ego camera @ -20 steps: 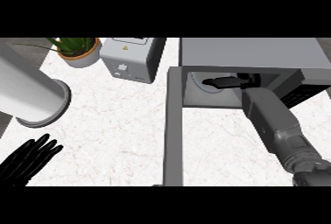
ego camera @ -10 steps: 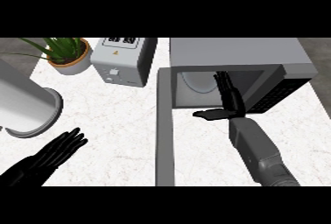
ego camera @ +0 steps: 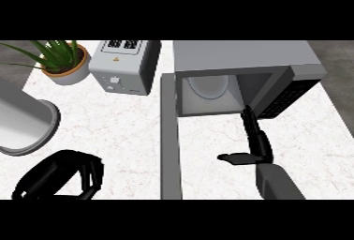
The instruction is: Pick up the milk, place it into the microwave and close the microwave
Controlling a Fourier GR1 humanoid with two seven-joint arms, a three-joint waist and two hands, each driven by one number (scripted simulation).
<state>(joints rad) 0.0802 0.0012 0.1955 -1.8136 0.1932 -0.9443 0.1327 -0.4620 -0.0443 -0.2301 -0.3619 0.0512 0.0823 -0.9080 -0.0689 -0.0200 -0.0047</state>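
The microwave is sitting at the back right of the white marbled counter with its front wide open, and its door is swinging out toward the viewer as a long grey slab along the left of the opening. Inside, only a pale round plate is showing against the back; the milk isn't visible anywhere in this view, so can't say where it is.

The right hand is hanging just in front of the microwave's opening, fingers straight and pointing up at it, thumb sticking out to the left, holding nothing. The left hand is down at the lower left of the counter with its fingers curling inward, and nothing is showing in it.

Over on the left there's a toaster standing next to the microwave, a potted plant beside that at the back corner, and a big grey cylinder standing at the left edge
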